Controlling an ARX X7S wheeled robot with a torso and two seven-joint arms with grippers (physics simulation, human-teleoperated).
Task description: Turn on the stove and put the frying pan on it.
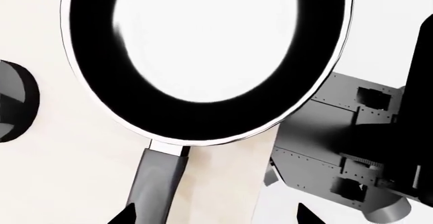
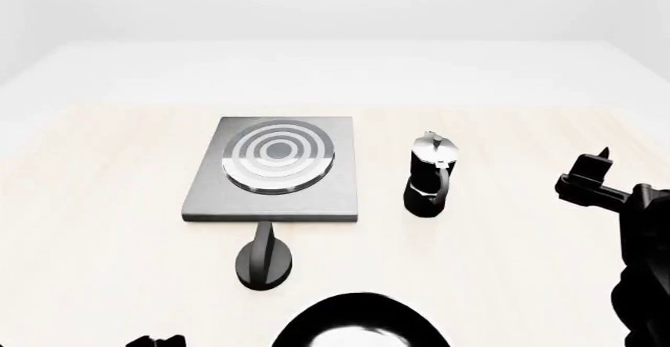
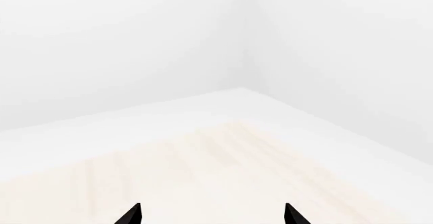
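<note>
Apparently the pan step is in hand: in the left wrist view the left gripper (image 1: 215, 215) hangs with fingers spread wide, empty, the frying pan (image 1: 203, 57) handle beside one tip. Next it should descend and close on that handle. The stove (image 2: 274, 171) lies centre frame in the head view, knob (image 2: 263, 259) just below, moka pot (image 2: 429, 176) right of it. The right gripper (image 3: 213, 215), open and empty, faces bare table (image 3: 223, 168).

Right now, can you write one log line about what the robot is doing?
left tool open over frying pan handle | right tool open, empty | stove bare | knob untouched
</note>
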